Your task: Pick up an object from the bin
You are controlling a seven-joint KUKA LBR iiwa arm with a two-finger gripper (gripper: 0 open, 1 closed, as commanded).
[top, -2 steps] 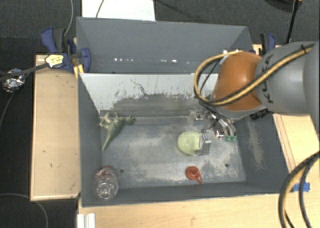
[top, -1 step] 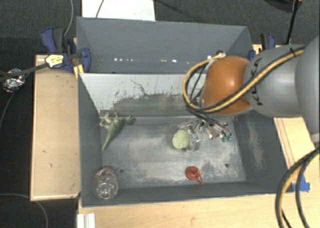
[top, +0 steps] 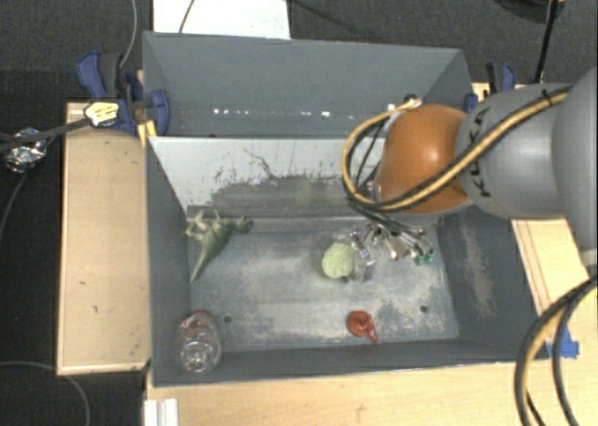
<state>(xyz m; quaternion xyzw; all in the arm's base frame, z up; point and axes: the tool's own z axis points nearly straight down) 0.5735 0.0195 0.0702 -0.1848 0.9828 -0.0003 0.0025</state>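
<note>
**A:** Where is the tool?

**B:** The tool (top: pixel 366 254) is low over the floor of the grey bin (top: pixel 299 88), a little right of the middle. It is at the end of the arm (top: pixel 533 163), which comes in from the right. An orange cover (top: pixel 420 158) sits above it at the wrist, and yellow-and-black cables (top: pixel 360 149) loop round that cover.

**A:** Open or closed?

**B:** I cannot tell. The metal parts under the wrist run together from this angle.

**A:** What lies nearest to it?

**B:** A pale green lump (top: pixel 334 263), roundish like a ball. It lies just left of the tool, touching it or very nearly so. I cannot tell whether the tool has it gripped. The lump appears to rest on the bin's floor.

**A:** And the other things?

**B:** Three more, well apart from each other. A small red thing (top: pixel 361 325) lies near the front wall, below the tool in the view. A green toy (top: pixel 211 232) with thin, spiky limbs lies at the left, at the foot of the sloping back wall. A clear plastic bottle (top: pixel 198 343) rests in the front left corner.
</note>
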